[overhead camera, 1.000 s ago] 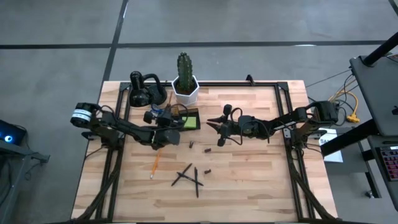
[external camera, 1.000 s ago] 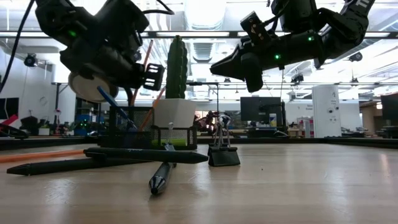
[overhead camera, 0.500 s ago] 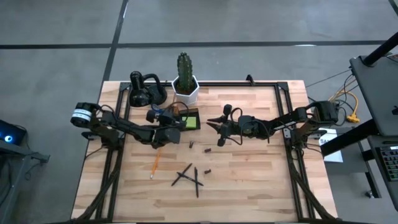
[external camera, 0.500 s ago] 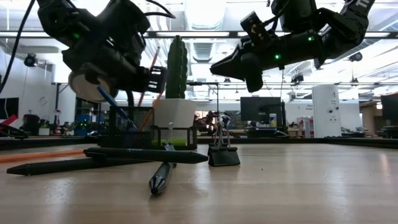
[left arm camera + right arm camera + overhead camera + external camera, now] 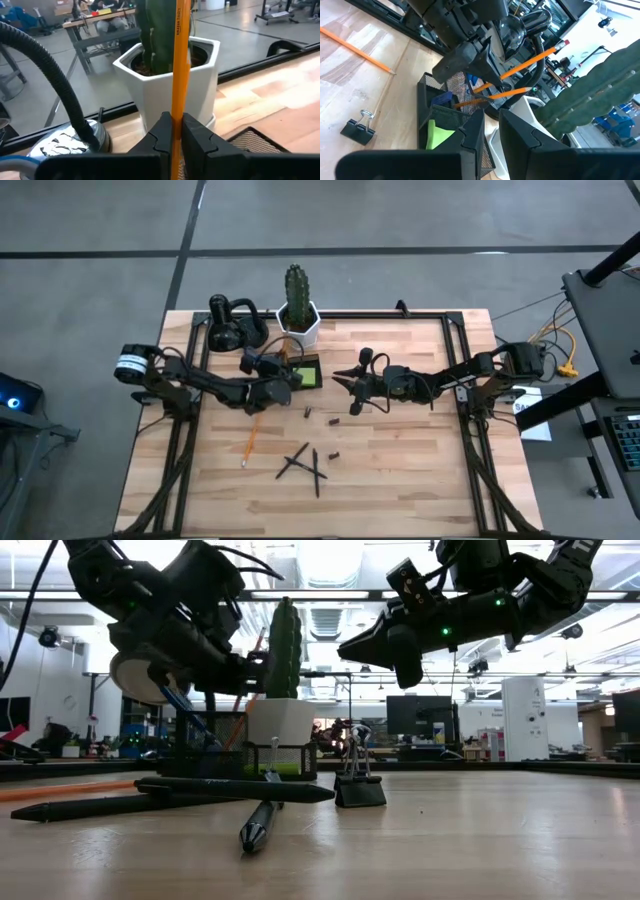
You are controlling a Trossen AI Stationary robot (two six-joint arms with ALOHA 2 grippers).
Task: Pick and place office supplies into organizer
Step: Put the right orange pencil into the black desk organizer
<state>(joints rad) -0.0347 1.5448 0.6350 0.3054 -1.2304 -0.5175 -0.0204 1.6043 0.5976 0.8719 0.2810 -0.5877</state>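
L gripper (image 5: 175,131) is clenched on an orange pencil (image 5: 178,55) just above the organizer (image 5: 300,372) beside the cactus pot (image 5: 298,326); R gripper (image 5: 348,384) hovers w/ fingers slightly apart, empty, over the surface (image 5: 400,470) near a binder clip (image 5: 358,129).

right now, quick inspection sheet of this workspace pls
surface: wooden table, black frame rails.
job's things: organizer holds green pad, pencils; loose pencil, three pens, binder clip on the wood.
clutter: cactus pot, black looped gadget.
grippers: left gripper shut on a pencil at the organizer; right gripper waits mid-table.
cables: yellow wires off the right edge.
surroundings: concrete floor, desks.
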